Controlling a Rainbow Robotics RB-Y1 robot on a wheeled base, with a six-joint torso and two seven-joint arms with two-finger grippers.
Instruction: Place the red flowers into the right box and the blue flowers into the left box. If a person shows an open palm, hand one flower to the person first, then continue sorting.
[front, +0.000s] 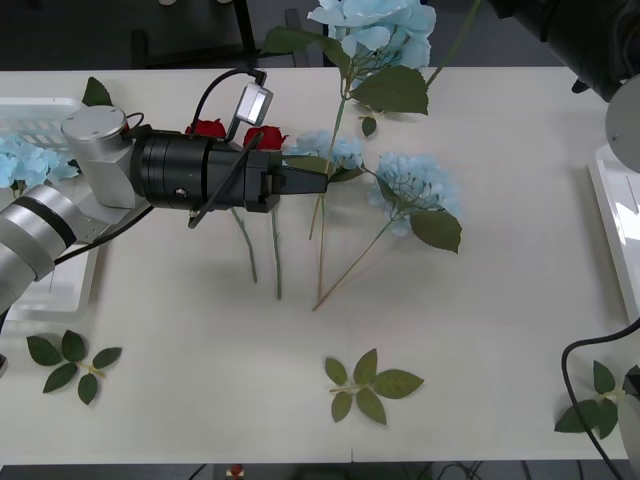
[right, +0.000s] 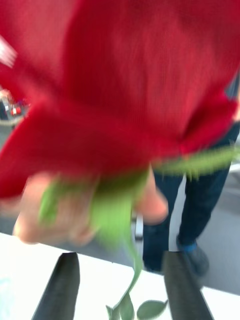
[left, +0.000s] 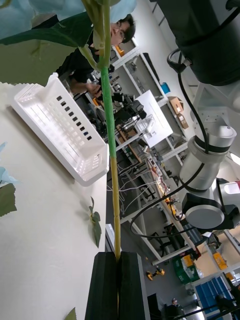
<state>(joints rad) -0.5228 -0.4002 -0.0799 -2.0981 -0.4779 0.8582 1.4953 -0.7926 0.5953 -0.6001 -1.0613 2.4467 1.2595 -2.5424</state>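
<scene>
From the front, the left box holds a blue flower, and more lie on the table. In the right wrist view, the right gripper is half open below a red flower that a hand holds. In the left wrist view, the left gripper pinches a green stem, with the right box lying empty.

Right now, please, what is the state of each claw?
Left claw: closed on a blue flower's stem.
Right claw: open; a person's hand holds the red rose before it.
</scene>
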